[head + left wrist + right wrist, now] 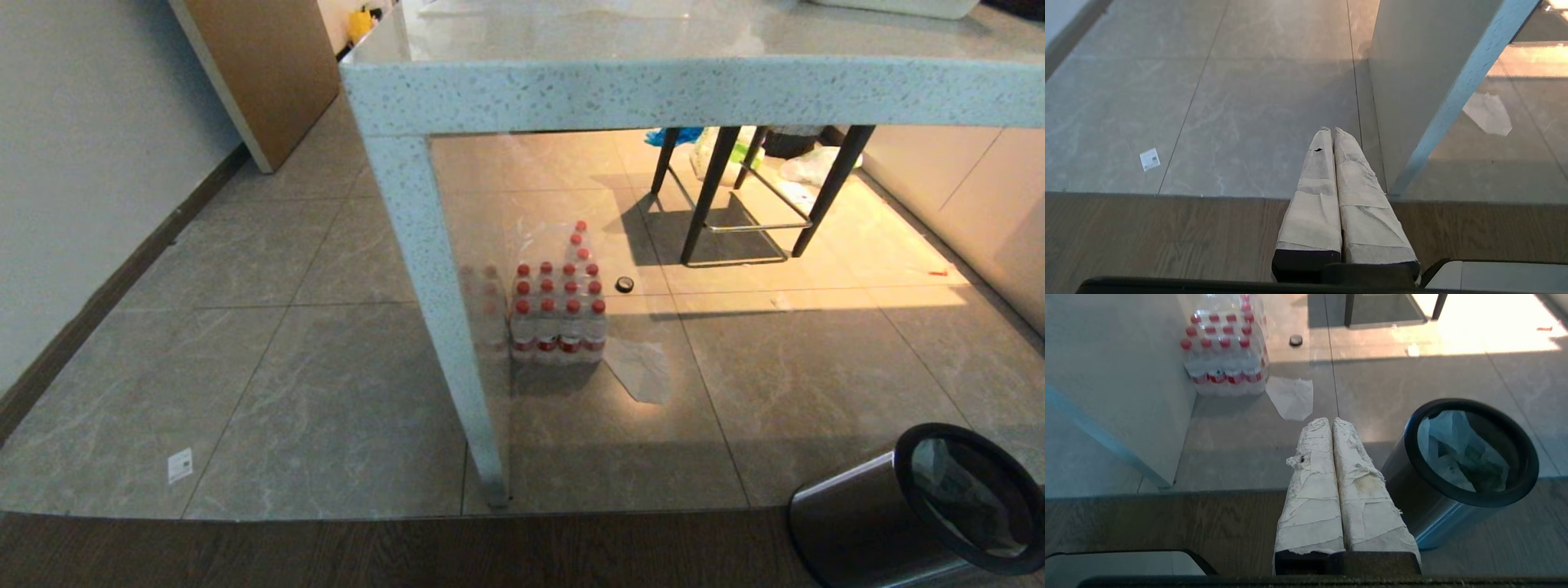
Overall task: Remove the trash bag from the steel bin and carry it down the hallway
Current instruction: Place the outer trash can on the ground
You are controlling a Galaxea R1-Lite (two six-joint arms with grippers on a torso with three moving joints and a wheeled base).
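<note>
Right gripper (1333,422): two tape-wrapped fingers (1312,486) pressed flat together, nothing between them; lower centre of the right wrist view, raised over the seam where dark wood flooring meets grey tile.

Left gripper (1332,131): same tape wrapping, fingers (1314,196) closed against each other, empty; lower centre of the left wrist view, over the same wood-to-tile seam. Neither gripper shows in the head view.

Steel bin (1447,498): round, shiny, black ring at the rim; right of centre in the right wrist view, just beside the right gripper, standing on the seam between wood and tile. In the head view it sits at the lower right corner (865,523), partly cut off by the frame edge.

Trash bag (1457,453): thin pale plastic, crumpled inside the bin, below the rim; faint green marks visible on it. Seen through the bin mouth in the head view (971,490), detail unclear.

Table (694,94): pale speckled top and slanted leg, upper and centre of the head view, far taller than the bin.

Pack of bottles (559,302): red caps, shrink-wrapped, on tile beside the table leg, centre of the head view.

Plastic sheet (641,367): flat on the floor, touching the pack's right side.

Stool (751,192): black legs, upper right of centre.

Paper tag (180,465): small, white, lower left on tile.
</note>
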